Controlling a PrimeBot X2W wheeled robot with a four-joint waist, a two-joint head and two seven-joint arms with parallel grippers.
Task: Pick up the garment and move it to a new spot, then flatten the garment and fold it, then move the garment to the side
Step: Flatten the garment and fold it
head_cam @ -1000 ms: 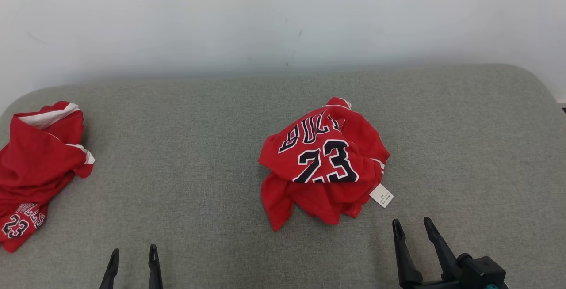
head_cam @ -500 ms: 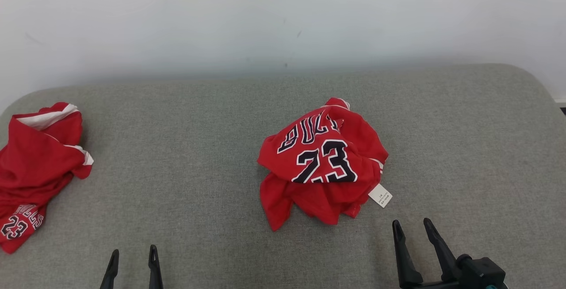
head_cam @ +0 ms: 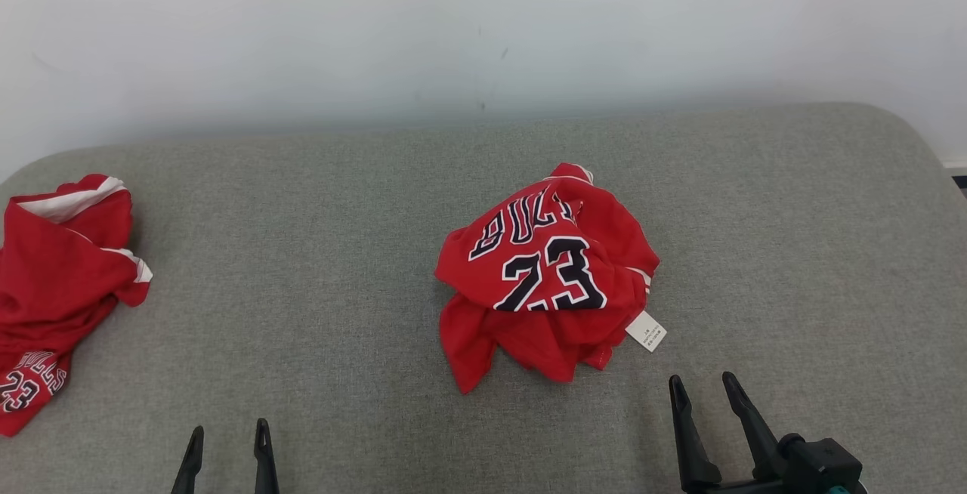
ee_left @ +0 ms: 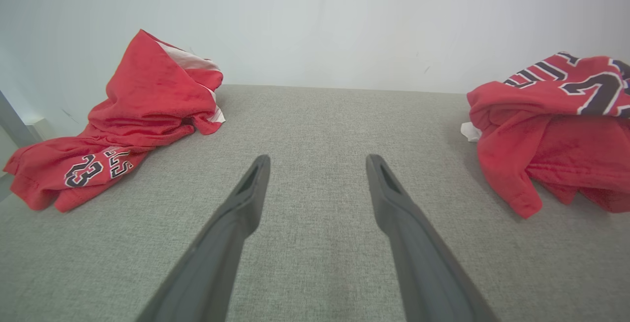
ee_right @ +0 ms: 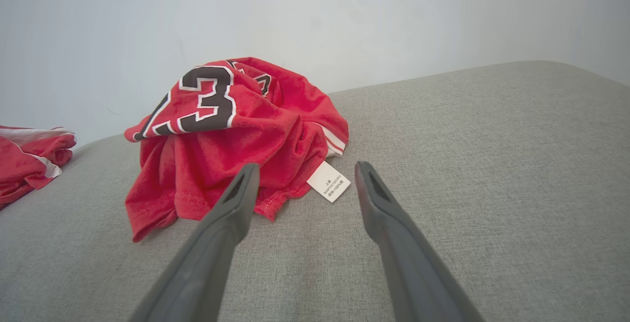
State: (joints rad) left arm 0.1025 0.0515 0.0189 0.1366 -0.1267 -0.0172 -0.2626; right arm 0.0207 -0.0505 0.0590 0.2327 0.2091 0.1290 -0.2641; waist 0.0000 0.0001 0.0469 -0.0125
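A crumpled red jersey [head_cam: 548,275] with a black "23" lies in a heap at the middle of the grey cushion [head_cam: 317,267]; its white label [head_cam: 646,331] sticks out at the near right. From the right wrist the jersey [ee_right: 231,130] sits just beyond the fingertips, slightly left. My right gripper [head_cam: 702,392] [ee_right: 302,174] is open and empty, close to the label [ee_right: 329,181]. My left gripper [head_cam: 227,437] [ee_left: 317,164] is open and empty near the front edge, well left of the jersey [ee_left: 556,125].
A second red garment [head_cam: 53,290] [ee_left: 123,130] with a "23" lies bunched at the cushion's far left edge. A pale wall [head_cam: 483,26] rises directly behind the cushion. Bare grey fabric stretches between the two garments and to the right.
The cushion and garments have shifted slightly left in the head picture while both grippers stay in place in it, so the camera and arms moved together. Neither garment has visibly changed place on the cushion.
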